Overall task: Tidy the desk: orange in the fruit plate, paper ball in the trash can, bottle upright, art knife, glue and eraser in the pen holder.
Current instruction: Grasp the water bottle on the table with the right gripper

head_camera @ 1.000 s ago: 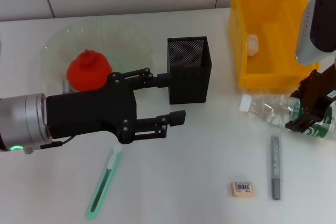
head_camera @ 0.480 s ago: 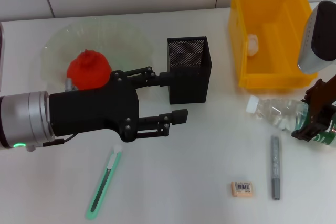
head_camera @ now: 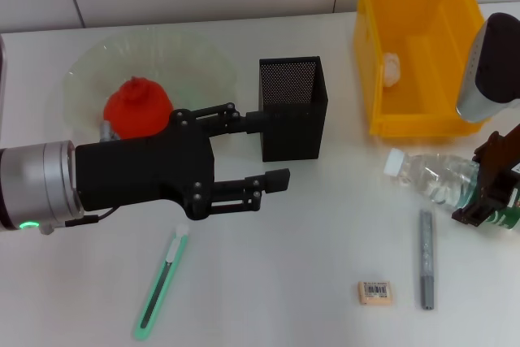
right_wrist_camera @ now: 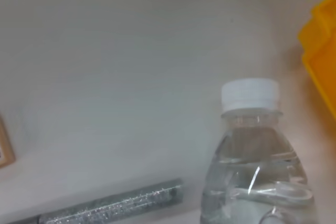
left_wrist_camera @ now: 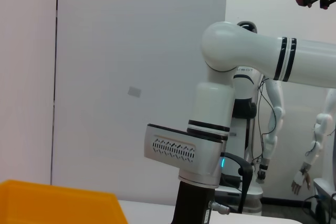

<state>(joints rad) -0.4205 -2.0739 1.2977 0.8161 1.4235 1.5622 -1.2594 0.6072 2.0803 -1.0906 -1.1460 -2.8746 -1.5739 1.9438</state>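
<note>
The orange lies in the glass fruit plate. A paper ball sits inside the yellow trash can. The clear bottle lies tilted, white cap toward the pen holder, and my right gripper is shut on its labelled end. My left gripper hangs open over the table just left of the pen holder, holding nothing. The green art knife lies below it. The grey glue stick and the eraser rest near the front edge.
The right wrist view shows the bottle, the glue stick, an eraser corner and the trash can's edge. In the left wrist view, my right arm rises above the yellow trash can.
My right gripper has shifted right and slightly down with the bottle, whose cap end swung right and a little down. The left arm has barely moved.
</note>
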